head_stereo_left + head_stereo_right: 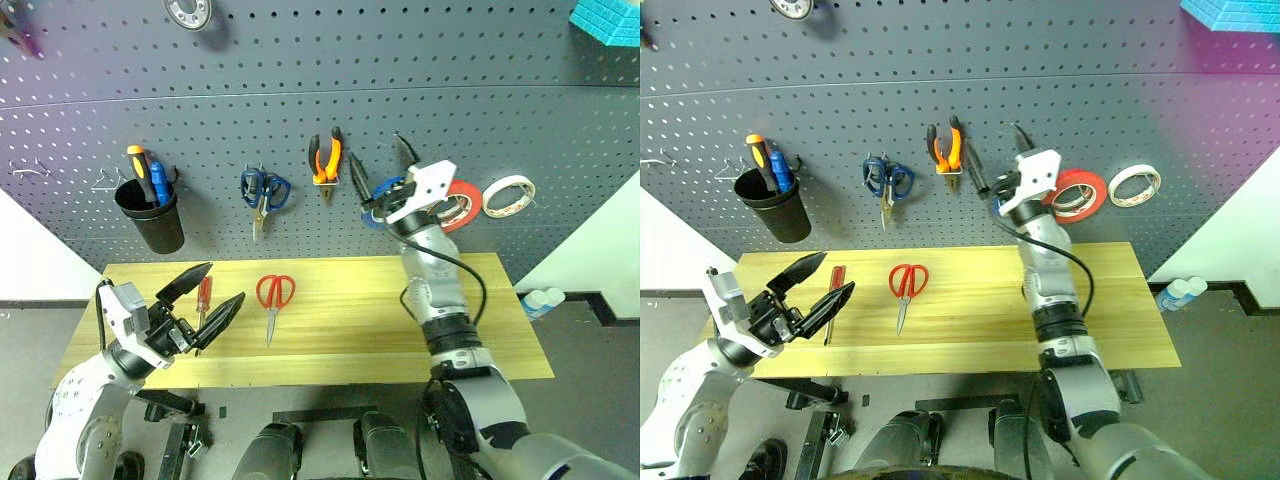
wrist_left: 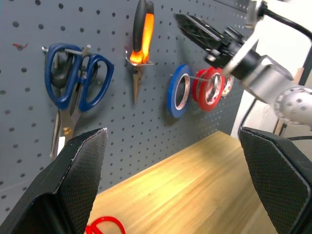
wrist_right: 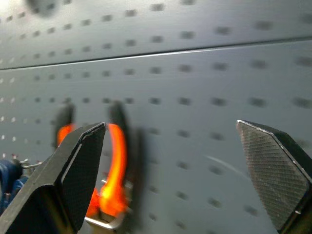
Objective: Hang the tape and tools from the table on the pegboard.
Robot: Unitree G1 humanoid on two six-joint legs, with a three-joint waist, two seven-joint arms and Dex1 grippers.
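Bare table [image 1: 370, 320] right of red scissors [image 1: 274, 297].

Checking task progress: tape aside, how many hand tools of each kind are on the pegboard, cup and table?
Scissors: 2 (blue-handled scissors, red-handled scissors)
Screwdrivers: 3 (slim red-handled screwdriver, orange-black screwdriver, blue screwdriver)
Pliers: 1 (orange-and-black pliers)
Total: 6

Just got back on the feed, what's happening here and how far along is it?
The pliers and the red tape already hang on the pegboard. The right gripper is open and empty up by the board. The red-handled scissors and the red screwdriver lie on the table, with the open left gripper over the screwdriver.
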